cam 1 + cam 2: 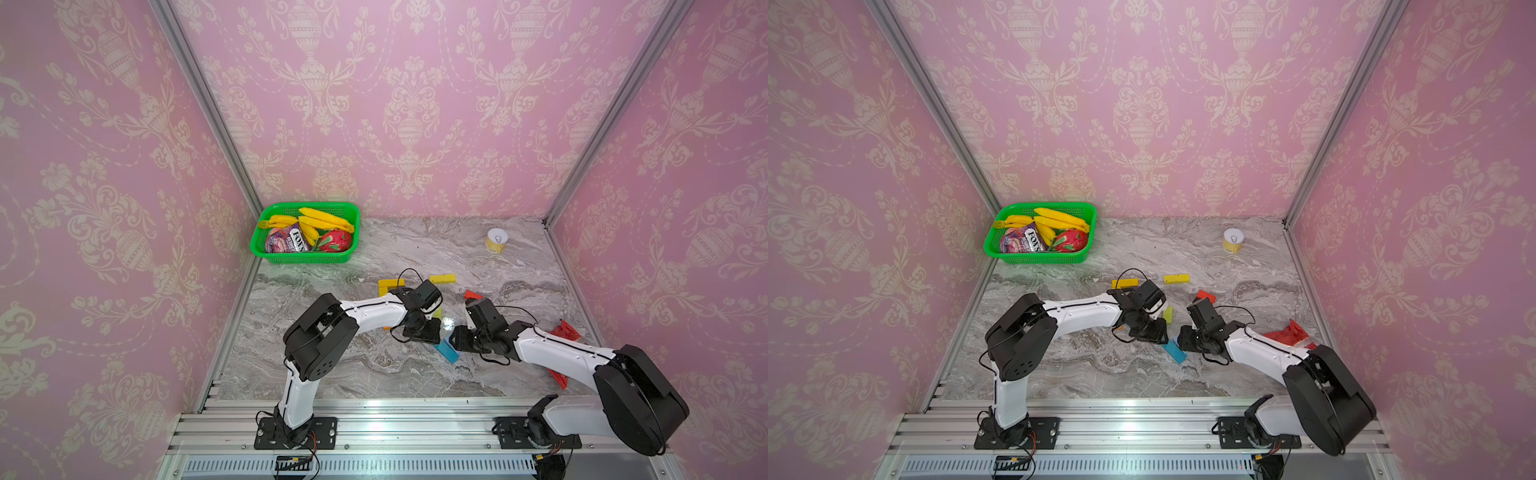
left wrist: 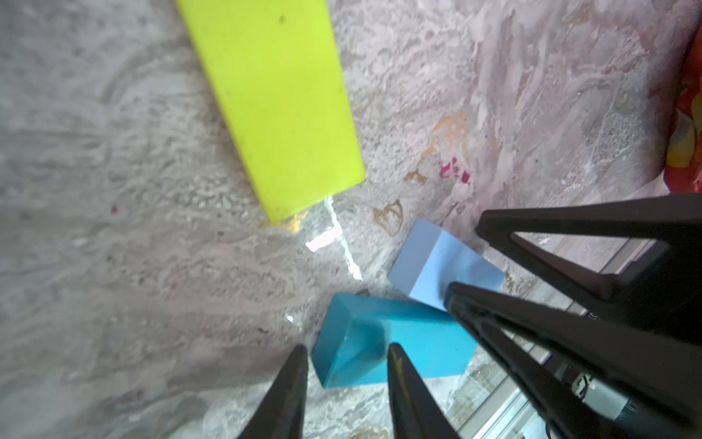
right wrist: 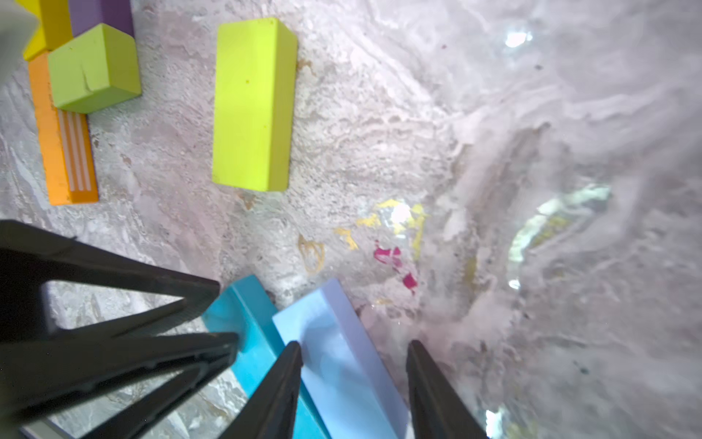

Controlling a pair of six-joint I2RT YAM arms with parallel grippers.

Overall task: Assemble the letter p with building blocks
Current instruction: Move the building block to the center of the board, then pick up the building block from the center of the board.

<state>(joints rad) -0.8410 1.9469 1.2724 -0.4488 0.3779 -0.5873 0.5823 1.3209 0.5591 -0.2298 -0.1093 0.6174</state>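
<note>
Left arm (image 1: 370, 311) and right arm (image 1: 552, 349) are low over the counter (image 1: 374, 374), wrists nearly meeting. The teal block (image 2: 425, 342) and light blue block (image 3: 334, 323) lie close side by side just beside the end of the lime block (image 3: 252, 106) that faces the arm bases.

Left jaws bracket the teal block's end, open and not gripping it. Right jaws are apart, straddling the light blue block, with bare counter showing inside one fingertip.

The orange block (image 3: 47, 152), short green block (image 3: 95, 68), purple block (image 3: 100, 15) and yellow block (image 3: 53, 26) are bunched on the lime block's left-arm side. A second yellow block (image 1: 442, 278) and a red block (image 1: 473, 295) lie beyond it.
</note>
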